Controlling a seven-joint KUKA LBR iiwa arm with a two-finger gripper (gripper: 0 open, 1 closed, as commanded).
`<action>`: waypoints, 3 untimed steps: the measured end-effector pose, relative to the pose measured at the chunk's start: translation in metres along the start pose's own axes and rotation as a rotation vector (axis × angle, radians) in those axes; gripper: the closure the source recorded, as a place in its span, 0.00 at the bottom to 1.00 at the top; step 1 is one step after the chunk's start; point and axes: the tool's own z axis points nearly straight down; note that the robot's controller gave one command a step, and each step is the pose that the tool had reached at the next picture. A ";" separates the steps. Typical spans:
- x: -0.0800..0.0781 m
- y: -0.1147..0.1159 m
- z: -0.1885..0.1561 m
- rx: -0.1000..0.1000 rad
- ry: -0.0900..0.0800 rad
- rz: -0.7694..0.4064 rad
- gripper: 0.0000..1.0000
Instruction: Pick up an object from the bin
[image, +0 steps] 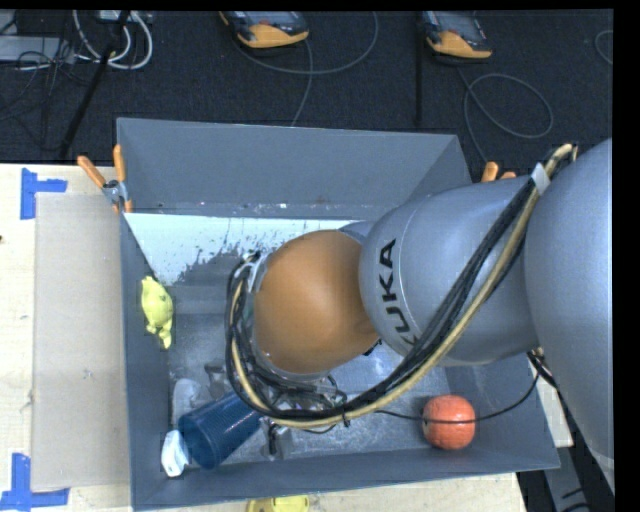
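My gripper (288, 402) hangs low in the bin's front middle, mostly hidden under the arm's orange cover. Just to its left a dark blue cup-like container (218, 430) lies on its side, with a white piece at its lower-left end. The gripper's lower part sits right against the container's right end; whether it touches is hidden. An orange ball (449, 421) rests on the bin floor to the gripper's right, apart from it.
A small yellow toy figure (156, 310) lies by the bin's left wall, well away from the gripper. The arm and its cables cover the bin's centre and right. Bare floor shows between the gripper and the ball.
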 end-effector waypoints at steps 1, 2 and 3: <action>-0.022 -0.006 0.076 -0.001 0.002 -0.037 0.00; -0.023 -0.016 0.072 0.000 -0.001 -0.110 1.00; -0.023 -0.016 0.072 0.000 -0.001 -0.110 1.00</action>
